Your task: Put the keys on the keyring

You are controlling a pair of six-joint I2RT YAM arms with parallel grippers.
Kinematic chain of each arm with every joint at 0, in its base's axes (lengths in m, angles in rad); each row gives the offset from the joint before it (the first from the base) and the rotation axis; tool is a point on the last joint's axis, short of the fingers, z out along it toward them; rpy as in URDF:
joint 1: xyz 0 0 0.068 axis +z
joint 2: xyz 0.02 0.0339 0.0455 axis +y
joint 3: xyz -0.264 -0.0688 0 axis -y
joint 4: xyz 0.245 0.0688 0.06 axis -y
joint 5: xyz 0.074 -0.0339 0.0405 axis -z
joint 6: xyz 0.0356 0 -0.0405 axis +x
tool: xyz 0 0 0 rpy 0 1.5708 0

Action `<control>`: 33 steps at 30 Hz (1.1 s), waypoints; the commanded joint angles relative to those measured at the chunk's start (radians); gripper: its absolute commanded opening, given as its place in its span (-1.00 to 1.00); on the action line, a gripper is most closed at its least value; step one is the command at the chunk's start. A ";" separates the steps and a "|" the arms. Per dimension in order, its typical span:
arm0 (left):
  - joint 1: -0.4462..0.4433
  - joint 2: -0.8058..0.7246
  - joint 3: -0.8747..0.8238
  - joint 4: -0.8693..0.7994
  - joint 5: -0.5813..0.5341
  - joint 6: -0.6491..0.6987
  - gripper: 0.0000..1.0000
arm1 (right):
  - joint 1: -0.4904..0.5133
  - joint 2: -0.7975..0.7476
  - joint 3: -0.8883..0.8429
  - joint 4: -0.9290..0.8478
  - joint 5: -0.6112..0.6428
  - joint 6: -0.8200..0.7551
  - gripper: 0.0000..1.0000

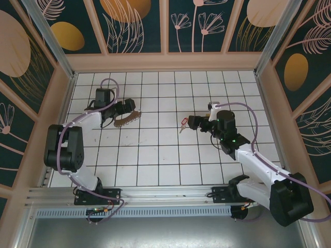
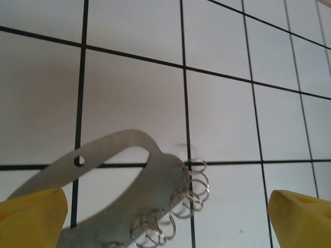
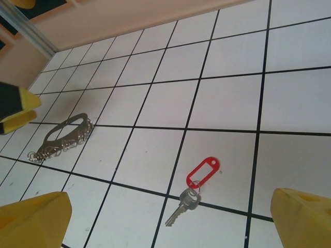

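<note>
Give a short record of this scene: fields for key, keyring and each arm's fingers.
key: silvery, red tag, flat on table
keyring: flat on table, small rings along one edge
left fingers: open, over the keyring, holding nothing
right fingers: open, over the key, holding nothing
task: key lies apart from keyring, not yet on it

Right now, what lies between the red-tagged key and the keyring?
Nothing but bare white tiles separates the red-tagged key from the keyring; the right wrist view shows the stretch plainly.
</note>
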 commanded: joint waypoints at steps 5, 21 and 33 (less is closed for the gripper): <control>-0.024 0.090 0.051 -0.062 -0.053 0.018 0.98 | 0.010 0.040 0.036 0.011 -0.009 -0.009 0.98; -0.085 0.133 -0.012 -0.029 -0.095 -0.011 0.98 | 0.000 0.045 0.061 0.017 0.031 -0.039 0.98; -0.133 0.079 -0.108 -0.013 -0.111 -0.039 0.97 | -0.003 -0.019 0.060 -0.014 0.045 -0.059 0.98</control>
